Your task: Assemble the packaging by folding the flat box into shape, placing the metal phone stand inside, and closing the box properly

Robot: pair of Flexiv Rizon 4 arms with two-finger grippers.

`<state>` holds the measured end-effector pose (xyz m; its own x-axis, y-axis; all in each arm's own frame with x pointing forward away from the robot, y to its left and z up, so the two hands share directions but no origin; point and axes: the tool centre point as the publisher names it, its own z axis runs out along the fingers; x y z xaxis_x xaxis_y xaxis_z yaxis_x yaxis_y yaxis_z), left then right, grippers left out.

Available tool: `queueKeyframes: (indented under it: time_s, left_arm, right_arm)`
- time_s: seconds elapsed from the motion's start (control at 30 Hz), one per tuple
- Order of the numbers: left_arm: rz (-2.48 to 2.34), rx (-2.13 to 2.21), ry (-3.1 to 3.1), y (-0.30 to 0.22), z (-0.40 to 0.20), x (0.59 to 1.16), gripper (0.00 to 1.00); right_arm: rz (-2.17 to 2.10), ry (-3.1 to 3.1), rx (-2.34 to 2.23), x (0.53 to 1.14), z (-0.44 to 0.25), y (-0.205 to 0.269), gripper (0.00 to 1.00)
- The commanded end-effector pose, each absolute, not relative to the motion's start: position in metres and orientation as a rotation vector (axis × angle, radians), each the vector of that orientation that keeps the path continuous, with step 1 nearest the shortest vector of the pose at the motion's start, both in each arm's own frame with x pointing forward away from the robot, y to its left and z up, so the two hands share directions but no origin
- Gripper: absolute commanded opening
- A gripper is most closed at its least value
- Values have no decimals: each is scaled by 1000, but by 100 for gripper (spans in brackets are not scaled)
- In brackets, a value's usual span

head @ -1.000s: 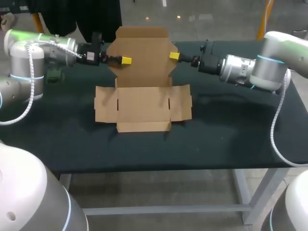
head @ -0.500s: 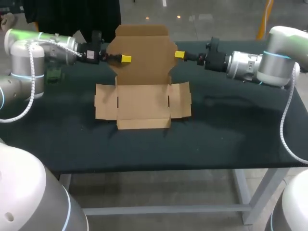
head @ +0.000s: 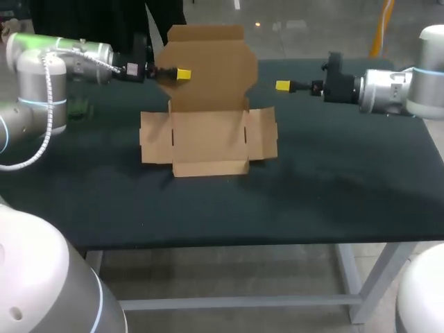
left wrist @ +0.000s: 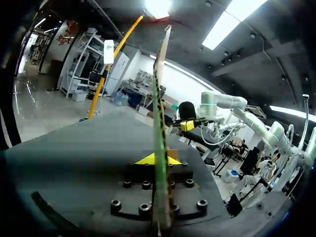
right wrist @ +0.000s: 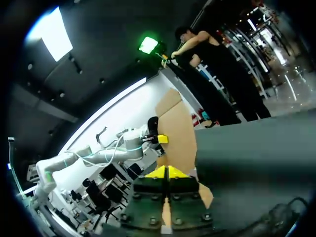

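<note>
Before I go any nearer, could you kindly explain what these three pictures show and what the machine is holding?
The machine is a two-armed robot at a table. One picture looks down from above and behind it; the other two come from a camera on each wrist. A cardboard box, not yet folded, lies on the table with its back panel standing upright. The left pincer is clamped on that panel's edge. The right pincer hangs beside the box, shut and apart from it, holding nothing.

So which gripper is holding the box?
The left gripper: the raised flap of the box is clamped between its fingers. The right gripper hangs beside the box, touching nothing.
</note>
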<state>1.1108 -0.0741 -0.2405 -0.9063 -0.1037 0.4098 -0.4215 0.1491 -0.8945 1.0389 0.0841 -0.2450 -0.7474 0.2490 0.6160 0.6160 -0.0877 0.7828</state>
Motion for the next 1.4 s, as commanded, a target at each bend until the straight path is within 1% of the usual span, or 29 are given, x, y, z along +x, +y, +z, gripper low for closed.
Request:
queueKeyframes:
  time_s: [0.03, 0.1, 0.23, 0.37, 0.87, 0.93, 1.1, 1.4]
  left_arm:
    - [1819, 508, -2200, -78, -231, 1110, 0]
    - [1826, 504, -2208, -79, -228, 1109, 0]
    - [1844, 510, -2219, -84, -222, 1108, 0]
    - [1846, 502, -2225, -88, -218, 1107, 0]
    - [1846, 502, -2225, -88, -218, 1107, 0]
    - [1846, 502, -2225, -88, -218, 1107, 0]
    - [1870, 463, -2245, -90, -206, 1096, 0]
    - [1877, 404, -2274, -100, -188, 1081, 0]
  right_arm:
    - [-1896, -1984, -1062, 1013, -240, 80, 0]
    - [-1892, -2011, -1058, 1006, -242, 78, 0]
    - [-1924, -2113, -1206, 989, -248, 79, 0]
    - [-2035, -2132, -1504, 973, -257, 78, 0]
    - [-2035, -2132, -1504, 973, -257, 78, 0]
    - [-2048, -2195, -1472, 971, -253, 90, 0]
    - [-2083, -2311, -1393, 953, -247, 100, 0]
    - [-2086, -2430, -1393, 918, -260, 106, 0]
